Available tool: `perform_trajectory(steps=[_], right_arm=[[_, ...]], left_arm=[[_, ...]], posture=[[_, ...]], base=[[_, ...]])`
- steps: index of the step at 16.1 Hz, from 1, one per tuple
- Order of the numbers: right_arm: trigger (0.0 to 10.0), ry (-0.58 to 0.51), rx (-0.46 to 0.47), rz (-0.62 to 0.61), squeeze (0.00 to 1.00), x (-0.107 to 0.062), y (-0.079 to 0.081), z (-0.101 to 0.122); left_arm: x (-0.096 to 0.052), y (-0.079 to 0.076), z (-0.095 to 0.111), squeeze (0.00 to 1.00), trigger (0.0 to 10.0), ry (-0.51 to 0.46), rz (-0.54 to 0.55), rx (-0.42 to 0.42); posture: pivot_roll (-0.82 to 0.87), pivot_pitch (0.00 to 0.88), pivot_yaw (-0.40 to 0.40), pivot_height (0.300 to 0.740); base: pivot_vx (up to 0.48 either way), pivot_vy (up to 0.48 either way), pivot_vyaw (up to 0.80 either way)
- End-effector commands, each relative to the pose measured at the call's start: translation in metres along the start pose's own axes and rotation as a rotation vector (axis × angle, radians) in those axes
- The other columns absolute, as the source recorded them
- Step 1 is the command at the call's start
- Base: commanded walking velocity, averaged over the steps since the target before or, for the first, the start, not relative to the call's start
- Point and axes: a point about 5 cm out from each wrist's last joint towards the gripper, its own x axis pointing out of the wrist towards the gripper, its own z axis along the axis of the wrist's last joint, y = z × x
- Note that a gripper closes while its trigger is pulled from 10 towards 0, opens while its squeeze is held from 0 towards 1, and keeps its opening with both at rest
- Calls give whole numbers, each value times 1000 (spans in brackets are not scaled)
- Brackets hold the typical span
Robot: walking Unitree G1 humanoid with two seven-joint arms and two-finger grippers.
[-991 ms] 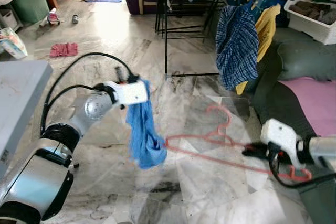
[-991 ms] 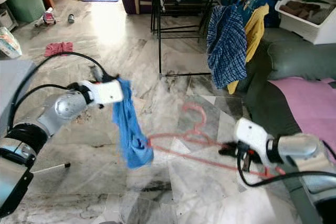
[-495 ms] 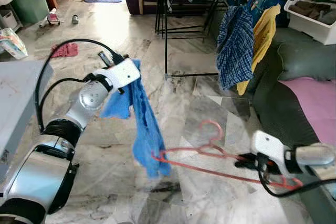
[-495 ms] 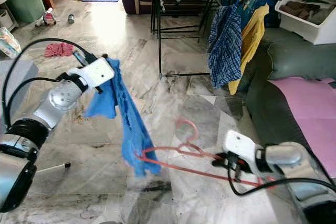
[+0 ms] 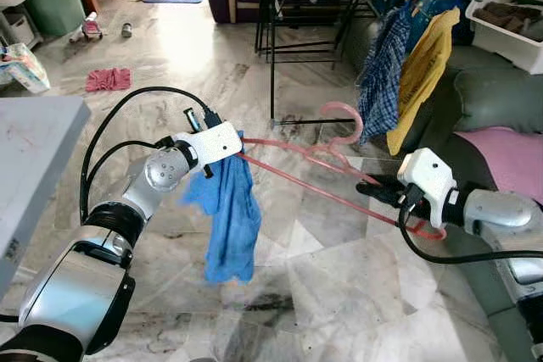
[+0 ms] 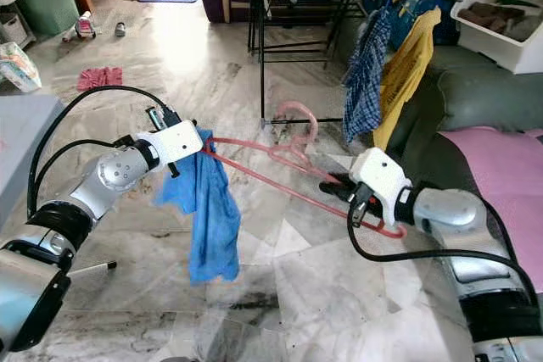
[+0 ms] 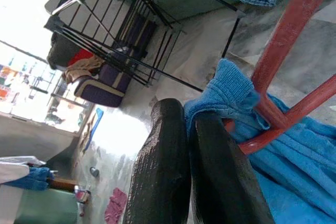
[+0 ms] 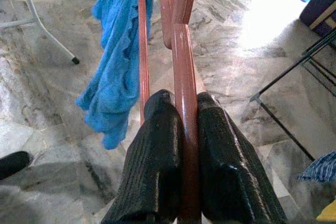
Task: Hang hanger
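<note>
A pink-red hanger (image 5: pixel 316 182) is held level above the floor, its hook (image 5: pixel 344 119) pointing up. My right gripper (image 5: pixel 373 186) is shut on the hanger's upper bar on its right side; the right wrist view has that bar (image 8: pixel 182 72) pinched between both fingers. My left gripper (image 5: pixel 239 147) is shut on the top of a blue cloth (image 5: pixel 229 218), which hangs down from it. The hanger's left corner (image 7: pixel 273 114) pushes into the cloth right beside the left fingers (image 7: pixel 168 161). A black drying rack (image 5: pixel 271 48) stands behind.
A checked shirt (image 5: pixel 382 74) and a yellow garment (image 5: pixel 422 69) hang on the rack's right side. A dark sofa (image 5: pixel 496 95) with a pink cushion (image 5: pixel 519 157) and a white bin (image 5: pixel 502 8) lie right. A grey table (image 5: pixel 34 146) stands left; a red cloth (image 5: pixel 108 79) lies on the floor.
My right gripper has lifted the hanger a little higher and swung its left end up into the cloth at my left gripper. The cloth hangs straighter below the left gripper.
</note>
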Motion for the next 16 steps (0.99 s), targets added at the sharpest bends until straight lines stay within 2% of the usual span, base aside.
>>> perform_trajectory(steps=[1,3,6,8,12,16], right_arm=[[10000,7,-2,2,0,-2,-1,-1],[10000,19,5,26,0,-4,0,-4],[10000,95,7,82,0,-14,2,-12],[10000,141,-31,44,0,-17,-3,-18],[10000,175,-49,63,0,-15,2,-24],[10000,165,-37,76,0,-9,5,-26]], left_arm=[[1,9,7,0,10000,-39,15,22],[0,12,7,0,10000,-39,24,21],[-5,12,-9,0,10000,37,22,65],[-8,9,-13,0,10000,38,7,36],[-8,4,-8,0,10000,-5,-21,47],[-8,1,4,0,10000,-94,-56,45]], posture=[[55,35,-16,740],[56,31,-18,740],[50,31,-16,740],[48,34,-14,740],[53,40,-17,740],[59,48,-19,740]], base=[[0,0,0],[0,0,0],[0,0,0],[0,0,0],[0,0,0],[0,0,0]])
